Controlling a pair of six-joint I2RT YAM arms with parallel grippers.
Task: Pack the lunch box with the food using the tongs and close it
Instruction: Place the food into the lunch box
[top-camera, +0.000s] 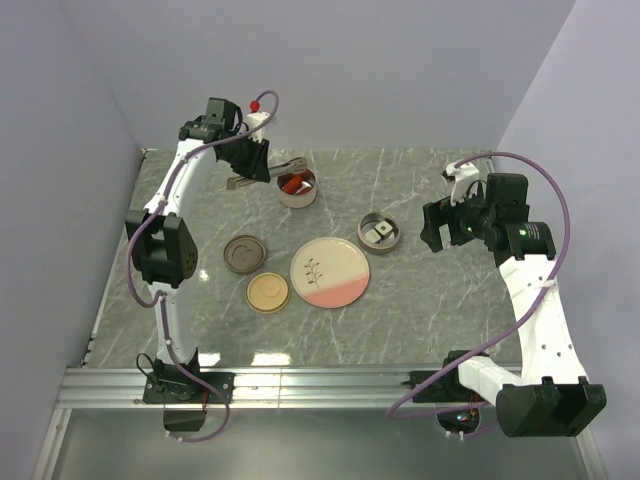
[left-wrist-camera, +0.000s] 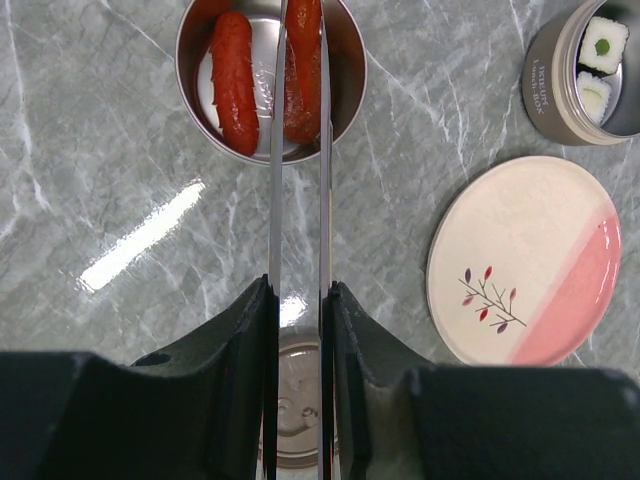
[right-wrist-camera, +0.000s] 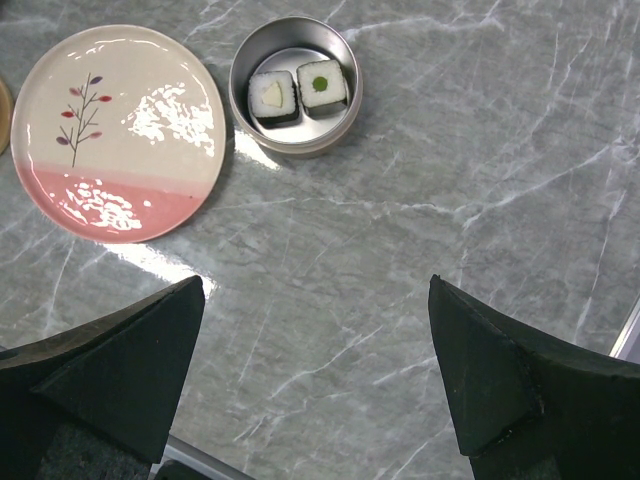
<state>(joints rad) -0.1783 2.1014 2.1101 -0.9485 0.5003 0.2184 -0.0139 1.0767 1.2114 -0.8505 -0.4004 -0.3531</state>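
The left gripper (left-wrist-camera: 300, 300) has its jaws pinched narrow on the tongs (left-wrist-camera: 274, 200). The tong arms run toward 12 o'clock and flank a red sausage (left-wrist-camera: 303, 80) in a round tin (left-wrist-camera: 186, 50), beside a second sausage (left-wrist-camera: 232, 80). The right gripper (right-wrist-camera: 315, 295) stands with jaws wide and holds nothing. Sushi pieces (right-wrist-camera: 273, 97) sit in another tin (right-wrist-camera: 300, 143) at its 12 o'clock, and the plate (right-wrist-camera: 115, 130) lies at 10.

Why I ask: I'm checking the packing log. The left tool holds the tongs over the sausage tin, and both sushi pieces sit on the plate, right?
No: the right wrist view shows both sushi pieces in the other tin, beside the plate. The left tool does hold the tongs over the sausage tin.
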